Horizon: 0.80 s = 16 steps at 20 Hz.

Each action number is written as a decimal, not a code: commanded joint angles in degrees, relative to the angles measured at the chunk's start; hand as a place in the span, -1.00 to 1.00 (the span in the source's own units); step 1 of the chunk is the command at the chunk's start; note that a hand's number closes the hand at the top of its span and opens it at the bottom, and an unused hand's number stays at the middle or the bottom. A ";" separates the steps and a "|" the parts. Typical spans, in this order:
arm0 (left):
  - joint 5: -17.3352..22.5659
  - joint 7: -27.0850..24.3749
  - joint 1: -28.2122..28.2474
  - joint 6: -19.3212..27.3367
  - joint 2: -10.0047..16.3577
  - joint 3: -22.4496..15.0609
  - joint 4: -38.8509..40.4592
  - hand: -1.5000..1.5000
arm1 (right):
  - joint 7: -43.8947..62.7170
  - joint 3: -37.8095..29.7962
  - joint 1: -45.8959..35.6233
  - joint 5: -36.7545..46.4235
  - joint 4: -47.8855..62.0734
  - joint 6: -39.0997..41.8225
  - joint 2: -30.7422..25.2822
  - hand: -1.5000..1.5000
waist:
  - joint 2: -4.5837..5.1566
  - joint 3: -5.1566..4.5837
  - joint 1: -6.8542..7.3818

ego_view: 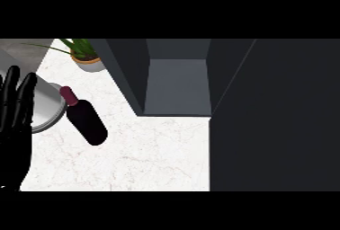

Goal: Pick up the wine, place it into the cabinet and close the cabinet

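Wine bottle (86,120) stood on its base near the left edge of the white marble counter (146,155). Its long axis was upright, with the dark red cap at the top. It was just to the right of the left hand (15,123), which rested open with straight black fingers and held nothing. The right hand did not show, so the left one seemed nearer. The glass looked dark, smooth and round. A shiny metal vessel (45,107) sat just beside the neck. The boxy grey cabinet (178,85) stood open at the far edge.

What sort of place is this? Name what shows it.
Probably a kitchen: a white marbled counter, an open dark cabinet standing on it, and a wine bottle standing nearby.
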 commanded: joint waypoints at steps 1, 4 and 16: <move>4.59 -1.72 0.03 -4.30 1.94 3.47 4.00 -1.00 | 0.53 1.23 1.89 1.61 -2.14 1.31 -0.73 -1.00 | -0.73 0.13 -0.66; 17.16 6.61 -6.08 -12.43 8.33 7.49 9.69 -1.00 | 1.90 2.89 3.41 1.10 -5.50 1.67 -0.67 -1.00 | -0.68 0.08 -1.92; 47.75 32.74 -11.68 -12.76 17.06 15.21 12.71 -1.00 | 20.30 5.24 3.17 -8.73 -21.03 5.40 -4.57 -1.00 | -0.88 0.16 -0.64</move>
